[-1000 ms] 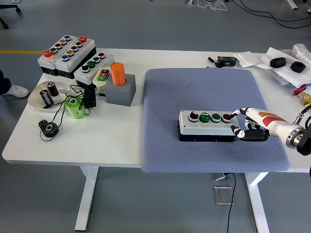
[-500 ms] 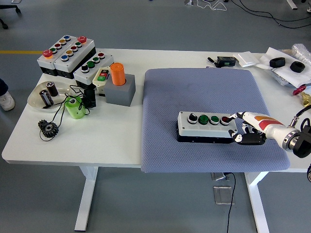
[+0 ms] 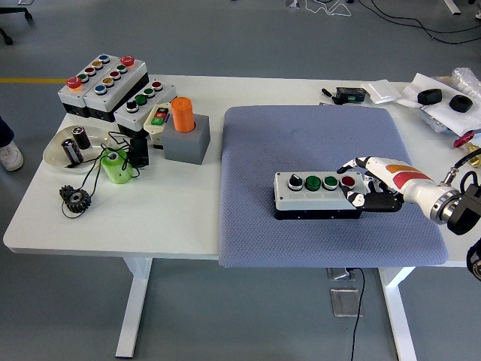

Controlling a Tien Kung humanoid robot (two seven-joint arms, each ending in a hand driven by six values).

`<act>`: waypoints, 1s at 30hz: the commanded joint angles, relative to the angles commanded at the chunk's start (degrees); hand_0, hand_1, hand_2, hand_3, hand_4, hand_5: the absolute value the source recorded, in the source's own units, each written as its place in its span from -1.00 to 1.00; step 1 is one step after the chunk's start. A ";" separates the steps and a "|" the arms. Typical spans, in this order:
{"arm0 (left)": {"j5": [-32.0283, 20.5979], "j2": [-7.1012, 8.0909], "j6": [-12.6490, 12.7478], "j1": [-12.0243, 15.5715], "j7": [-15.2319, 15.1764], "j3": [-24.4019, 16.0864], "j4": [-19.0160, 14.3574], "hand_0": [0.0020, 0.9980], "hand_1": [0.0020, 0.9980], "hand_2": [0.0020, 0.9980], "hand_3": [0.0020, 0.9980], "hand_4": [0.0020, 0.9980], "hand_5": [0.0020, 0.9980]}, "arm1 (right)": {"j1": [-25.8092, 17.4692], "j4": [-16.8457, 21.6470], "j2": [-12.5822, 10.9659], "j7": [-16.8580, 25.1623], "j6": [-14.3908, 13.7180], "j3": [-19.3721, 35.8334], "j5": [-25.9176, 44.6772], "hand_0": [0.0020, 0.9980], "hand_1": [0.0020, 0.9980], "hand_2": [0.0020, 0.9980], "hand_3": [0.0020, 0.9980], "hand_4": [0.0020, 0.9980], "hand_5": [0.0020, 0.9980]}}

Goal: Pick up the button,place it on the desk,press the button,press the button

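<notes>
A grey button box (image 3: 316, 195) with a black base lies on the blue-grey mat (image 3: 316, 135). Its top carries a black selector, two green buttons and a red button (image 3: 348, 181) at the right end. My right hand (image 3: 363, 183) comes in from the right edge. Its fingers are held over the box's right end, thumb on the near side and a fingertip beside the red button. The left arm is out of view.
Several other button boxes (image 3: 105, 79) stand at the back left, beside an orange cylinder on a grey block (image 3: 185, 135), a green part (image 3: 115, 165), a dish (image 3: 71, 147) and a gear (image 3: 75, 198). Black items and bags (image 3: 443, 98) lie at the back right.
My right hand has moved left, over the box's right end. The box has slid slightly left on the mat.
</notes>
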 joint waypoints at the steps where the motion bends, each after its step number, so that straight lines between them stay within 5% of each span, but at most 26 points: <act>1: -0.12 0.00 0.00 -0.01 -0.03 0.06 0.00 0.29 0.40 0.40 0.00 -0.37 1.00 | 0.10 -0.24 0.24 0.00 -0.01 -0.15 0.00 -0.65 -1.00 -0.77 0.50 0.07 0.03; 30: -0.39 0.04 0.05 -0.13 -0.18 0.44 0.00 0.29 0.40 0.40 0.00 -0.37 1.00 | -0.09 -1.76 0.89 -0.41 0.91 -2.61 0.02 -0.65 -1.00 -0.77 0.50 0.07 0.02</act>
